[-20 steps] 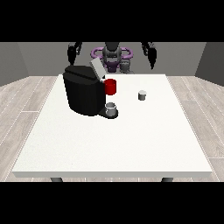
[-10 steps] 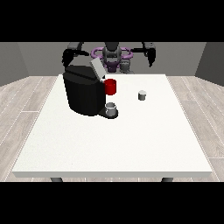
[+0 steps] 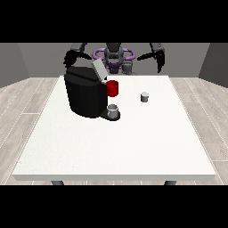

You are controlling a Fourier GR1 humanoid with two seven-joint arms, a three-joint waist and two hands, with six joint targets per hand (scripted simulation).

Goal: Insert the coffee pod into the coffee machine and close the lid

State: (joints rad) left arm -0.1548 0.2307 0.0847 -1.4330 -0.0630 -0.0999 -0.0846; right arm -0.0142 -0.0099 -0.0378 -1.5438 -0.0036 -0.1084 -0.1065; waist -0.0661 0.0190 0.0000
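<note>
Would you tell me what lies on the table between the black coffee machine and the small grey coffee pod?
In the front view, only bare white table separates the black coffee machine from the small grey coffee pod.

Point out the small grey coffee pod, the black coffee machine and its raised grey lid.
Small grey coffee pod (image 3: 144, 97): front view, on its side wall.
Black coffee machine (image 3: 84, 95): front view, on its front body.
Raised grey lid (image 3: 99, 70): front view, on the tilted flap's face.
</note>
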